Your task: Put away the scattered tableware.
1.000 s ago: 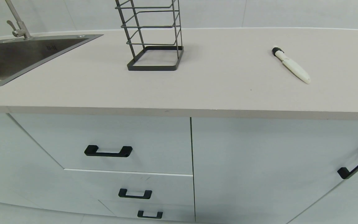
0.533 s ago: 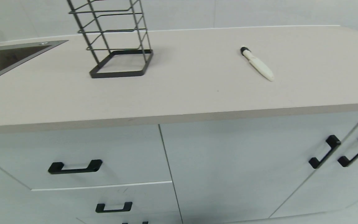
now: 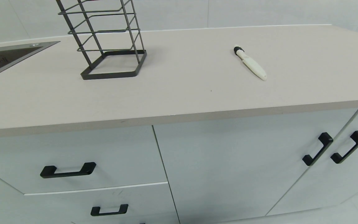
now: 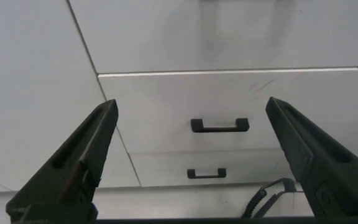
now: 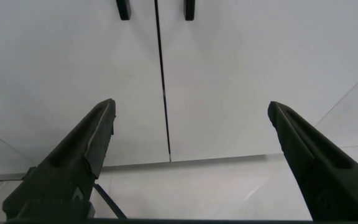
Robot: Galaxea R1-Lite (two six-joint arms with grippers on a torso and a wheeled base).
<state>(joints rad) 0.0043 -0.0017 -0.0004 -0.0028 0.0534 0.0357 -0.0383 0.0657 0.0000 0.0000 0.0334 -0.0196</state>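
Observation:
A cream-handled utensil with a black end (image 3: 250,63) lies flat on the beige countertop (image 3: 179,90), right of centre. A black wire rack (image 3: 104,40) stands upright on the counter at the back left, with nothing in it. My left gripper (image 4: 191,112) is open and held low in front of the drawer fronts, nothing between its fingers. My right gripper (image 5: 191,115) is open too, facing the seam between two cabinet doors, and holds nothing.
A steel sink (image 3: 2,57) is set into the counter at the far left. Below the counter are drawers with black handles (image 3: 68,170) on the left and cabinet doors with black handles (image 3: 318,149) on the right.
The head camera has swung to the right: rack, sink and utensil all shifted left in the picture and the faucet left the view. Nothing on the counter moved.

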